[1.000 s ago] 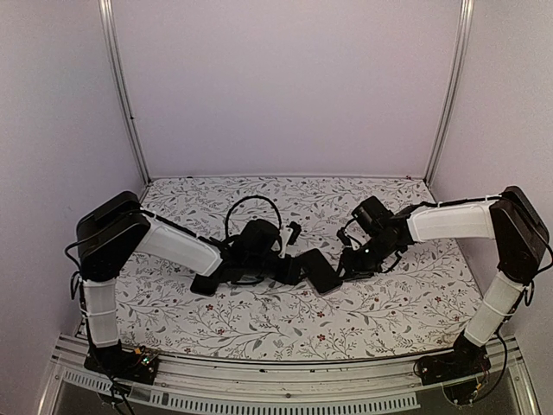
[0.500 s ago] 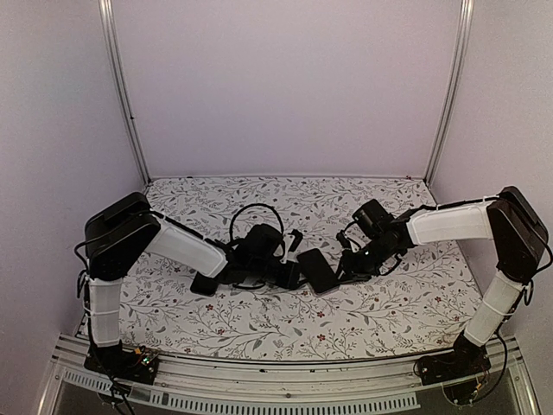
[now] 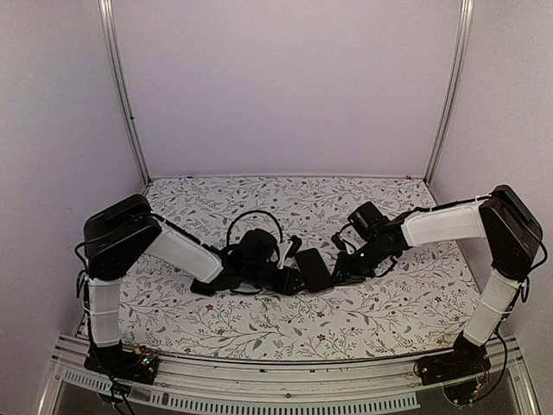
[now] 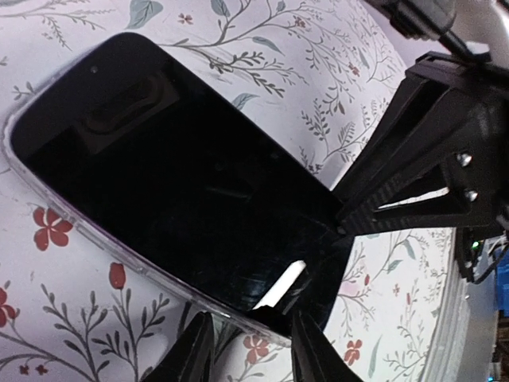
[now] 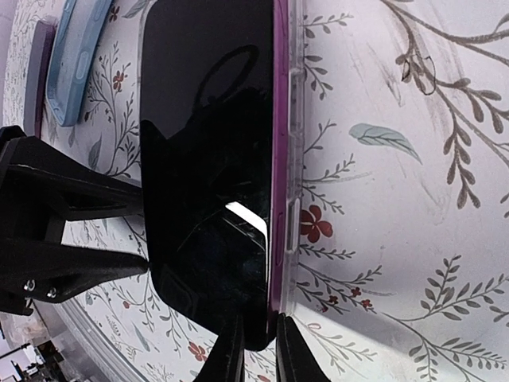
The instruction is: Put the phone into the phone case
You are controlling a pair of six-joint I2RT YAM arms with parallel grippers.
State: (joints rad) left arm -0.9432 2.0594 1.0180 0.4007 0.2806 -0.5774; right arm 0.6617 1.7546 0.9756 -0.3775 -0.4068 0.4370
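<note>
At the middle of the flower-printed tabletop (image 3: 406, 303) you have the flat black glass-fronted phone (image 3: 313, 270) lying in the clear plastic phone case (image 5: 288, 151), with one arm at each long side of it, both near the same end. The case holds nothing but the phone, and probably not all the way. In the right wrist view a purple side of the phone shows beside the clear wall with the button cut-outs, so I'd judge that side not yet pressed home. Your left gripper (image 4: 253, 338) has its fingers a little apart astride one corner of phone and case, and I cannot tell whether they bear on it. Your right gripper (image 5: 256, 350) has its fingers nearly together at the other corner of the same end, with the purple edge running between them, and there too I cannot tell whether it is a true grip. If a pincer catches the soft rim along with the phone, it could hold the lip outward and block seating. A squeeze on a corner could pivot the phone or pop it out. An unbraced push could slide both across the cloth. Off to one side lies a pale blue rounded shell (image 5: 75, 48), perhaps another case, and I cannot make out what is in it.
</note>
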